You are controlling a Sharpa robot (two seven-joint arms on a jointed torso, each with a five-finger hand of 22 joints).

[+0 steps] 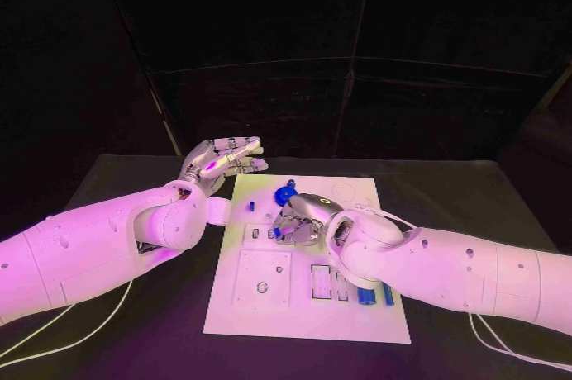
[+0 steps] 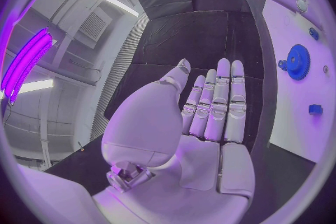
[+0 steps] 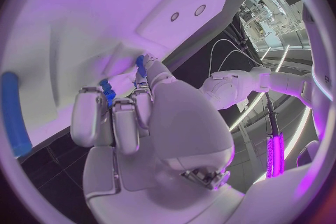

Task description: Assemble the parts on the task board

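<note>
Right robot hand (image 1: 301, 220) mid-board — seemingly pinching blue part (image 3: 106, 91).

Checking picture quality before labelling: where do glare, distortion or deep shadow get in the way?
Head view: surroundings beyond the table are black, task board evenly lit. Left wrist view: fisheye bends the board edge; ceiling strips glare behind the left hand. Right wrist view: right hand hides much of the board.

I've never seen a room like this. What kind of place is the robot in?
Probably a robot testing lab. A white task board with small blue parts, like a blue gear, lies on a black table, dark curtains hang behind, and the left hand and right hand work there.
</note>
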